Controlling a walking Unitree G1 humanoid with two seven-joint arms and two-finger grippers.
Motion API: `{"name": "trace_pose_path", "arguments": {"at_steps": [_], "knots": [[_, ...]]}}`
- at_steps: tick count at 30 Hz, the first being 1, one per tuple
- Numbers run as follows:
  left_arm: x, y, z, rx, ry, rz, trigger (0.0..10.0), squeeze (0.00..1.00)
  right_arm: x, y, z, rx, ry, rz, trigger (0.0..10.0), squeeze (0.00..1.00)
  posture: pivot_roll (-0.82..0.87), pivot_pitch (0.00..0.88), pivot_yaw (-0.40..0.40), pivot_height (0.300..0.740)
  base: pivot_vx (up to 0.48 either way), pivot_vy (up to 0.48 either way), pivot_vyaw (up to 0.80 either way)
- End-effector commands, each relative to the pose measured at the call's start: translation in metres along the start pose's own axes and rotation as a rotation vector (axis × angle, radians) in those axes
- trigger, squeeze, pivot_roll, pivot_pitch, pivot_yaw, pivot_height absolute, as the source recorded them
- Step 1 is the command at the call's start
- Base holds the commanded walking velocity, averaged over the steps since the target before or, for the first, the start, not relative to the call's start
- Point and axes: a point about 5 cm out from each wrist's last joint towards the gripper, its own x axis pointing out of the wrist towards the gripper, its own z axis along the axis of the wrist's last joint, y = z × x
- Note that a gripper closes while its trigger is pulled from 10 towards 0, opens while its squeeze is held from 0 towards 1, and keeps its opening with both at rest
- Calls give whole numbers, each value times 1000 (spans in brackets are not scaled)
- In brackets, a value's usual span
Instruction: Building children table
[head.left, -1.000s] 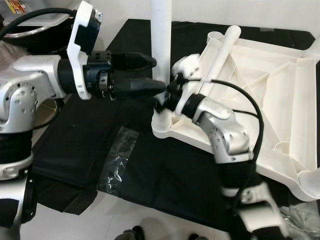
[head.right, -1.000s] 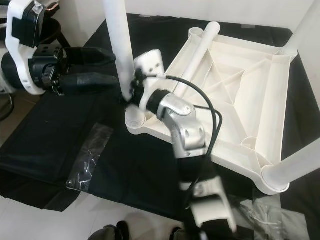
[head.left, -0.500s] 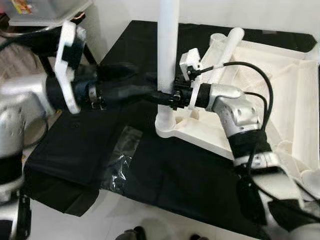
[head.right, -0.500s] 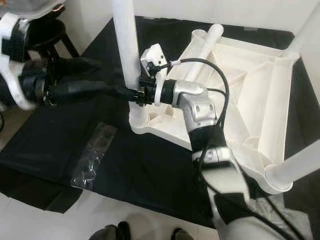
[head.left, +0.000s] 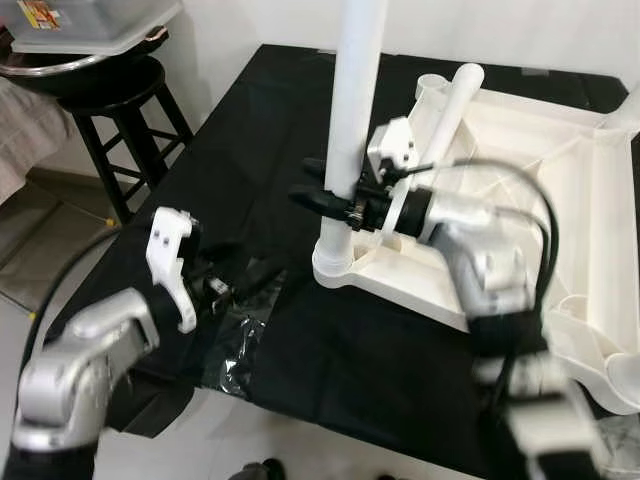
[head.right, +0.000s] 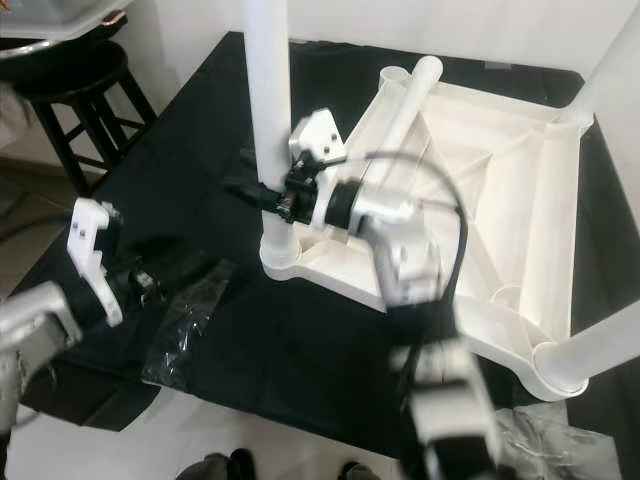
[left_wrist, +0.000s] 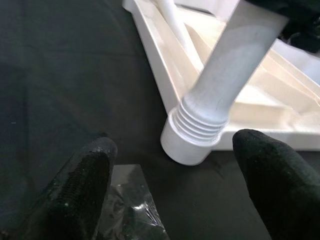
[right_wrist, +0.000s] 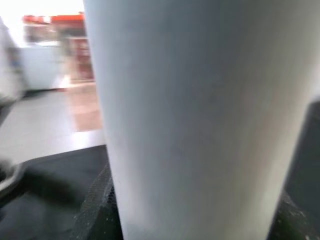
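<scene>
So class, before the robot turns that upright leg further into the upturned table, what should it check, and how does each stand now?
1. Right end effector around the upright leg: ok.
2. Leg seated in the corner socket: ok; threads show above the rim in the left wrist view.
3. Leg fully tightened: cannot tell.
4. Left end effector open, apart from the leg: ok.
5. Spare leg lying in the tabletop: ok.
6. Plastic bag apart from the socket: ok.

the upturned table top (head.left: 520, 170) lies on the cloth (head.left: 230, 140), an upright leg (head.left: 352, 120) standing in its near left corner socket. a loose leg (head.left: 455, 100) lies in the top behind it. a stool (head.left: 120, 100) stands left of the cloth, and a plastic bag (head.left: 235, 335) lies on the cloth before the corner.
</scene>
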Motion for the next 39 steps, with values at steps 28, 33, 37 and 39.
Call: {"name": "trace_pose_path", "arguments": {"at_steps": [28,33,37,39], "knots": [[-11,-48,-56,183,18,-66,10000,0,-22,-5,-11,32,68,272,10000,0,31,212,32,740,0,0,0],[-4,-49,-64,140,29,-173,10000,0,-16,-14,-19,-20,200,504,10000,0,52,194,8,740,0,0,0],[-4,-48,-65,131,31,-176,10000,0,-15,-15,-19,-19,202,511,10000,0,52,194,8,740,0,0,0],[-2,-49,-66,124,38,-203,10000,0,-11,-17,-21,-8,206,521,3529,0,56,188,1,740,0,0,0]]}}
